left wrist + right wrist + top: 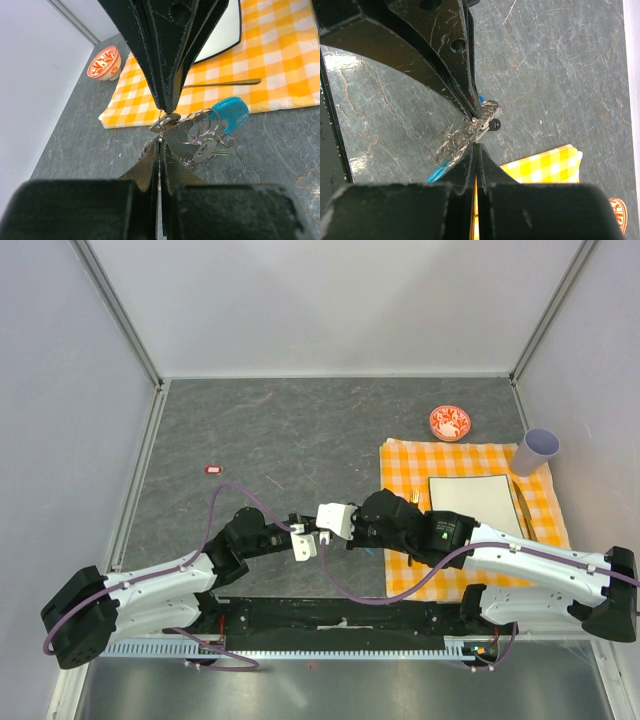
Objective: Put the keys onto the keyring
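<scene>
Both grippers meet tip to tip well above the grey table, near its front middle. The keyring (200,125) is a bunch of linked metal rings with a cyan strap piece (231,114), hanging between them. My left gripper (161,139) is shut on a thin ring of it. My right gripper (476,145) is shut on the same bunch from the opposite side. A silver key (206,148) hangs under the rings, and a black key head (494,125) shows beside the left gripper's tips. In the top view the left gripper (308,543) and right gripper (330,530) hide the keyring.
An orange checked cloth (400,465) lies at the right with a white plate (470,495) and a fork (220,83) on it. A red-and-white bowl (450,422) stands behind the cloth, a lilac cup (538,450) at its far corner. A small red item (213,469) lies at the left.
</scene>
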Controlling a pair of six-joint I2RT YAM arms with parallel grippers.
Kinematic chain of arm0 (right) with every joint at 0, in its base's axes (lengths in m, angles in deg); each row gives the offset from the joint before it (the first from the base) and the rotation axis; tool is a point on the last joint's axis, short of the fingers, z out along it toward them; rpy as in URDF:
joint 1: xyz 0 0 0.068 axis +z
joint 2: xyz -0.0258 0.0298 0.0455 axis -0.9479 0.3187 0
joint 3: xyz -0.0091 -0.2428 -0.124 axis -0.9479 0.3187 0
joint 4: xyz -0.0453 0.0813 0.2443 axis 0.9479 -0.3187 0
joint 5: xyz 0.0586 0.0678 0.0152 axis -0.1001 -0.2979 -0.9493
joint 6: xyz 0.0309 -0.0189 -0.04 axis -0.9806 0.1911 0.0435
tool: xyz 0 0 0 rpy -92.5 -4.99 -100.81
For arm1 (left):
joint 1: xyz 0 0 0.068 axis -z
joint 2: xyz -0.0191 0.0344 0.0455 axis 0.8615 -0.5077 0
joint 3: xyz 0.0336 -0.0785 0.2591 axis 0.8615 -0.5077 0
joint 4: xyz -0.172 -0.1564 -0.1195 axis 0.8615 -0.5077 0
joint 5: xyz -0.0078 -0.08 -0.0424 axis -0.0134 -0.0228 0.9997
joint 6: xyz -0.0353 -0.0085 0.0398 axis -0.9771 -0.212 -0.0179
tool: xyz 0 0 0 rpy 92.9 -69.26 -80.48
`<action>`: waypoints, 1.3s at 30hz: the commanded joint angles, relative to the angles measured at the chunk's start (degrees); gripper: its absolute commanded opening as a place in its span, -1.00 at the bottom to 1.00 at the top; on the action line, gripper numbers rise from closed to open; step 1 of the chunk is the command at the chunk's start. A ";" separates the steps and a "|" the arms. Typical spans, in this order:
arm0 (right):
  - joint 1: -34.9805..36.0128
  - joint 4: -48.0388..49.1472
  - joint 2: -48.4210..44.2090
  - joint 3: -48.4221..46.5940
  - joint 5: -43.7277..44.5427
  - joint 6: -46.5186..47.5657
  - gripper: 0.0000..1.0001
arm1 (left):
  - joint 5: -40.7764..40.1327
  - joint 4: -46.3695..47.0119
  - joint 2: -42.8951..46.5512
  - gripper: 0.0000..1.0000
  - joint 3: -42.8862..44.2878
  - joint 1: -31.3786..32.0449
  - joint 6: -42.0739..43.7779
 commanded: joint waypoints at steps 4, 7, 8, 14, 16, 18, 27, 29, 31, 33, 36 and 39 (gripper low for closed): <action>0.21 0.02 -0.16 -1.44 -1.00 -0.50 -1.00 | -0.73 1.05 0.99 -0.96 2.04 0.40 1.36; 0.21 0.02 -0.07 -1.53 -0.56 -0.42 -1.00 | -0.55 1.14 1.16 -0.96 2.04 0.40 1.27; 0.21 0.10 -0.07 -1.53 -0.38 -0.33 -1.00 | -0.47 1.05 1.16 -0.96 2.04 0.40 1.36; 0.21 0.54 0.10 -1.35 0.59 -0.24 -1.00 | 0.41 1.14 1.16 -0.96 2.04 0.40 1.45; 0.21 0.89 0.10 -1.27 0.76 -0.24 -1.00 | 0.67 1.14 1.16 -0.96 2.04 0.40 1.27; 0.21 1.07 0.10 -1.27 0.67 -0.15 -1.00 | 1.20 1.14 1.16 -0.96 2.04 0.40 1.27; 0.21 1.16 0.54 -1.18 0.15 -0.15 -1.00 | 2.26 1.40 1.69 -0.96 1.95 0.40 1.36; 0.21 1.16 0.54 -1.18 0.15 -0.24 -1.00 | 2.26 1.49 1.78 -0.96 1.87 0.49 1.27; 0.21 1.16 0.63 -1.18 -0.03 -0.24 -1.00 | 2.08 1.58 1.87 -0.96 1.78 0.49 1.36; 0.21 1.16 0.54 -1.27 0.06 -0.33 -1.00 | 1.82 1.66 1.87 -0.96 1.69 0.57 1.36; 0.21 1.07 0.19 -1.35 0.14 -0.33 -1.00 | 1.12 1.66 1.69 -0.96 1.78 0.49 1.36; 0.21 1.16 -0.33 -1.36 0.23 -0.24 -1.00 | 0.33 1.66 1.43 -0.96 1.78 0.49 1.27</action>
